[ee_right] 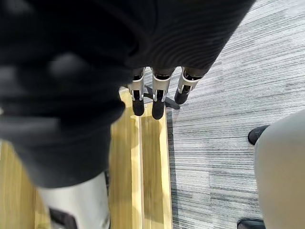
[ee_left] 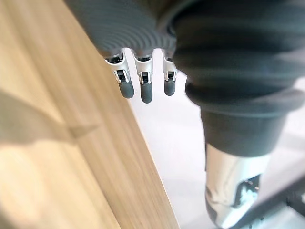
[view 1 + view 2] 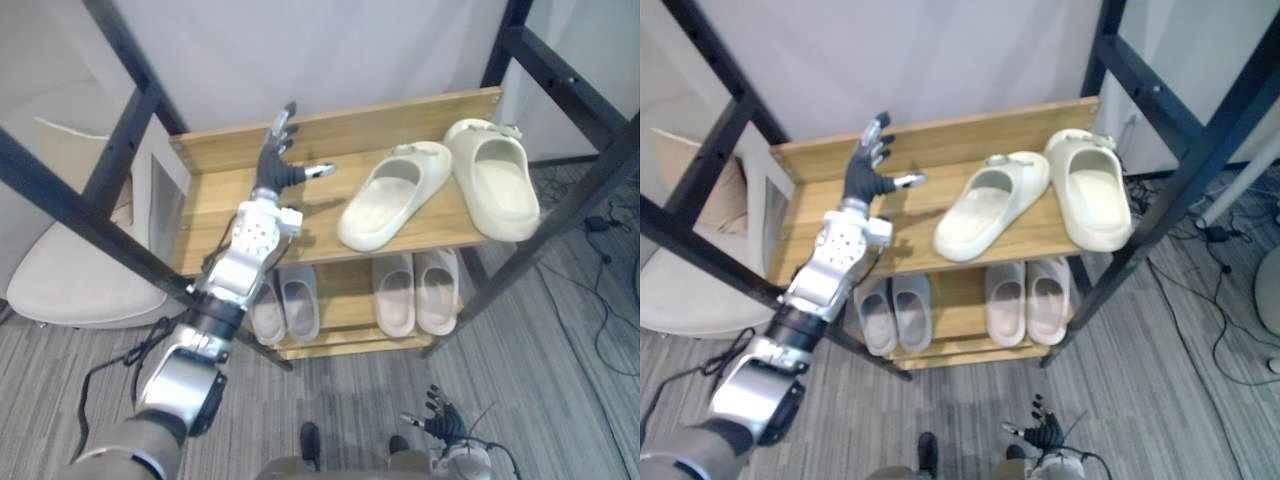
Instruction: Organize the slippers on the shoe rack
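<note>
Two cream slippers lie on the top shelf (image 3: 220, 215) of the wooden shoe rack: one (image 3: 392, 193) lies slanted at the middle, the other (image 3: 494, 178) beside it at the right end. My left hand (image 3: 277, 160) hovers open over the shelf's left part, fingers spread, a short gap left of the slanted slipper. It holds nothing. Its fingers (image 2: 140, 86) point past the shelf's edge in the left wrist view. My right hand (image 3: 442, 425) hangs low near the floor, open and empty.
Two more pairs of pale slippers (image 3: 283, 305) (image 3: 415, 290) sit on the lower shelf. Black frame bars (image 3: 120, 150) (image 3: 570, 205) cross at both sides of the rack. A white seat (image 3: 70, 280) stands left of the rack. Grey carpet (image 3: 540, 350) lies in front.
</note>
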You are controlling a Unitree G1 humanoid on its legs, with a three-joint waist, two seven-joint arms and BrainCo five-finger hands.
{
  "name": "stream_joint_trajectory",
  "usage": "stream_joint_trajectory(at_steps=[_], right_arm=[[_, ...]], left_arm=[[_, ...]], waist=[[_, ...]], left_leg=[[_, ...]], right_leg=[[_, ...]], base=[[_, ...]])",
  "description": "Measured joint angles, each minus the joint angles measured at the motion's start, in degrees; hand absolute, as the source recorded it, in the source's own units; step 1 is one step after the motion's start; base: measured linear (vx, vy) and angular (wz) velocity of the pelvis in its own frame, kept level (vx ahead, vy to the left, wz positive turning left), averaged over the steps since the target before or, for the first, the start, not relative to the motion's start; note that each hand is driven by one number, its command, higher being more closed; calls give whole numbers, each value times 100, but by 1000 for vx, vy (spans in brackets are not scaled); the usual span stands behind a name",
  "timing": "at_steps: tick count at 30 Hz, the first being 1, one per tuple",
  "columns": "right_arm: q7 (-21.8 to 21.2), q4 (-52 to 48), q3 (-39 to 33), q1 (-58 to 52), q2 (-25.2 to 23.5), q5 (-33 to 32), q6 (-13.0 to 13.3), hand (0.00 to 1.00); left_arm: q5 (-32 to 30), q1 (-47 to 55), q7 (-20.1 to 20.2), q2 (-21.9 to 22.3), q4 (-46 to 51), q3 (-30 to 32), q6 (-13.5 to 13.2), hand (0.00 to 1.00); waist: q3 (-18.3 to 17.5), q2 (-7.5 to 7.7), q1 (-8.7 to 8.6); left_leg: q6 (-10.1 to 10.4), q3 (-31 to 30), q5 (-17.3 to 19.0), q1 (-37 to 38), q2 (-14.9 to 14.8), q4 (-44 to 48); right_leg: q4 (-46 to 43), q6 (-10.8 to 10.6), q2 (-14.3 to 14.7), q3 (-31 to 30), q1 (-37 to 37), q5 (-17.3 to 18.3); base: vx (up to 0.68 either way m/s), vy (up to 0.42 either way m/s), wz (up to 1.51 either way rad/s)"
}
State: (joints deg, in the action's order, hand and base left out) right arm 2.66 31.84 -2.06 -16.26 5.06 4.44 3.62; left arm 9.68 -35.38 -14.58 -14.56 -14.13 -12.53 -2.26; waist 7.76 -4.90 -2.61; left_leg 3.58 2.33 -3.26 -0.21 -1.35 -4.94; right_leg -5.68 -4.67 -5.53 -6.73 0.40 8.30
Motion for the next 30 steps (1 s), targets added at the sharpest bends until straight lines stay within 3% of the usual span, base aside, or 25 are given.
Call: stream_joint_trajectory(at_steps=[9,15,30], right_arm=[[17,271,53,58,-22,1,-11,0],[60,370,226,57,-37,8,-16,0],[77,739,286,217,-77,10,-17,0]], left_arm=[[250,748,131,475,427,-106,-15,0],[282,941,240,540,426,-339,-15,0],[280,1173,491,952,85,-994,18,0]], waist=[[-131,190,84],[-342,313,87],[-447,438,83]], left_leg=[[2,-138,-2,18,4,0],[6,-187,-6,30,-10,-39],[30,-204,-31,150,-125,-92]], right_leg=[[7,5,-3,132,91,22],[117,16,7,230,176,11],[358,104,112,281,389,-108]], base=[[-3,-8,6],[9,-13,7],[1,-7,1]])
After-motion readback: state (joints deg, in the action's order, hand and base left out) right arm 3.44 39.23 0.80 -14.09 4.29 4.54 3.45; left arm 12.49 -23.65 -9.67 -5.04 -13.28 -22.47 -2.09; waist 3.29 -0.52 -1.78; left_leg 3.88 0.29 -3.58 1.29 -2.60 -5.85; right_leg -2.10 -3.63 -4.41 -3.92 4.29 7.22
